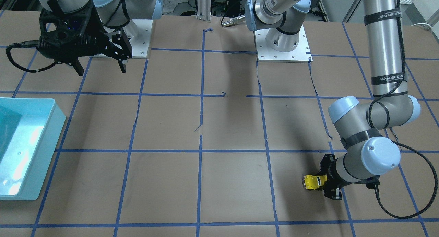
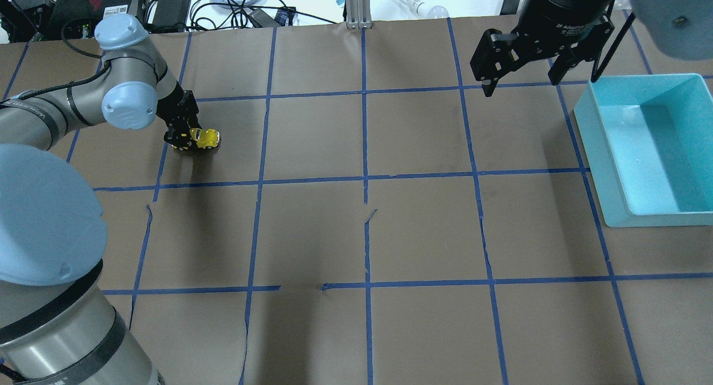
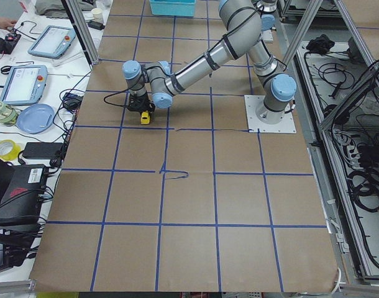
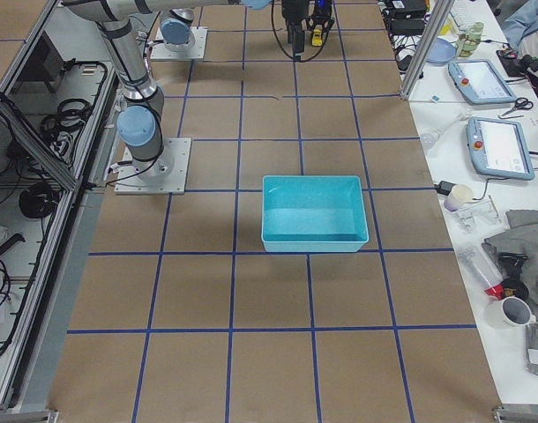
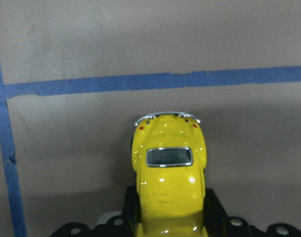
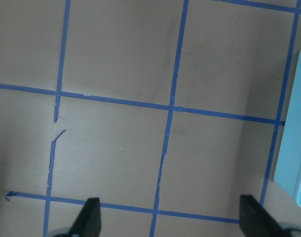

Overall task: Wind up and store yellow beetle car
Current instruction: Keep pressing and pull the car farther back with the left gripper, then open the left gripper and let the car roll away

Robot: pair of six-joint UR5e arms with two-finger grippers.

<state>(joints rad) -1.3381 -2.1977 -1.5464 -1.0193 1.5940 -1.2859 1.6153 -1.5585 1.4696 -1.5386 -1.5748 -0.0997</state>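
Left gripper point(image 2: 188, 140) opens around one end of the yellow beetle car point(image 2: 207, 138), which rests near the counter's far edge, left half, its long axis at right angles to the gripper's. Right gripper point(image 2: 522, 84), spread and empty, hangs well apart by the teal bin point(image 2: 599, 162).

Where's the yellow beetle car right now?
The yellow beetle car is at the overhead view's left, between the left gripper's opening jaws, far from the teal bin at the right.

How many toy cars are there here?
1. The yellow beetle car sits on the table at the robot's left, between the jaws of the left arm. None shows in the teal bin.
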